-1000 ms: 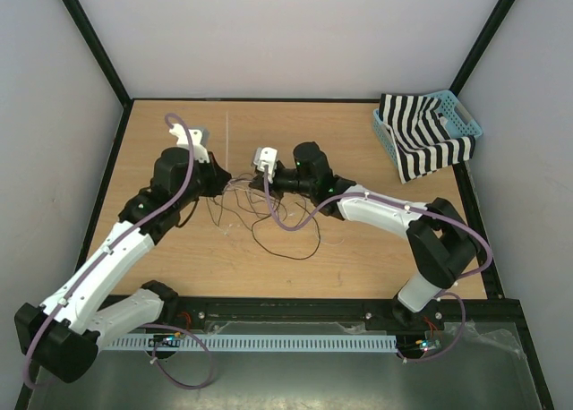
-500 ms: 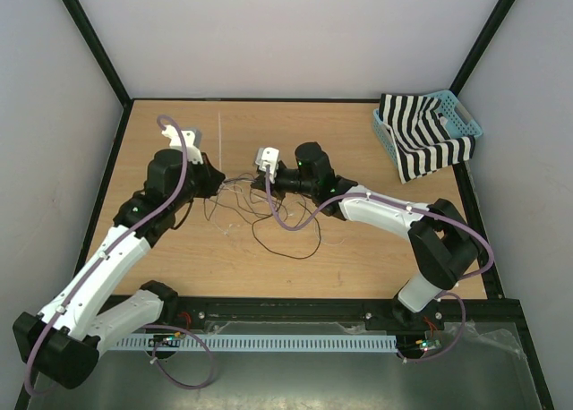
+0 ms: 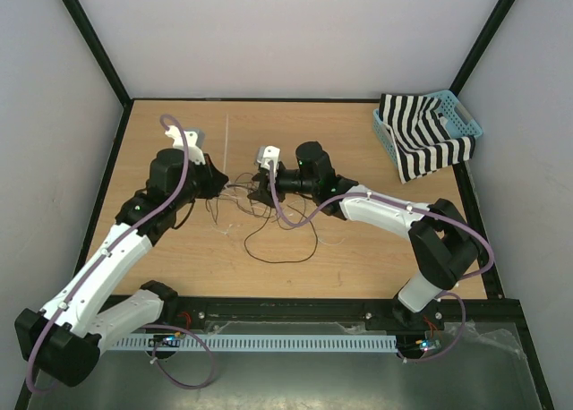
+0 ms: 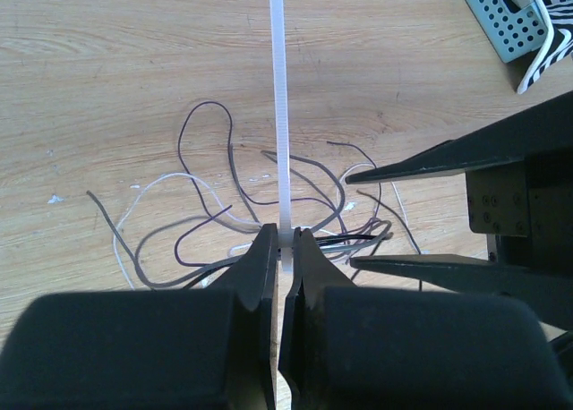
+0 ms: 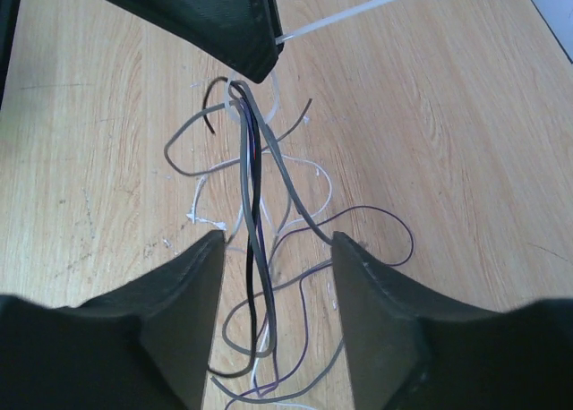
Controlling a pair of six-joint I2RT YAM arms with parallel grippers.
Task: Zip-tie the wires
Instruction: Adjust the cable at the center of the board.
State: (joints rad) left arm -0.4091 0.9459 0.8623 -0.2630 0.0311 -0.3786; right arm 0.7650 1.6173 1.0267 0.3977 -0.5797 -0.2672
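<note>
From above, the zip tie [image 3: 226, 143] is only a faint pale line on the table [image 3: 358, 249], and the fingertips of both arms are lost among their black housings. In the left wrist view its far end runs off the top of the frame and its near end disappears between the fingers. Whether it loops around the wires [image 5: 253, 204] cannot be told. The wires themselves are cut off at the bottom of the right wrist view.

The left gripper [image 4: 285, 242] has its jaws pressed together on the zip tie, which stands straight out from the tips across the table. The wires gather to a bunch right at those tips, their loose loops spreading on the wood beyond. From there the bunch leads toward the right gripper [image 5: 277, 242]. Its jaws stand spread, and the bunch passes through the gap (touching neither finger, as far as that view shows).

A basket [image 3: 387, 134] holding a striped cloth [image 3: 425, 137] sits at the far right corner, well apart.
</note>
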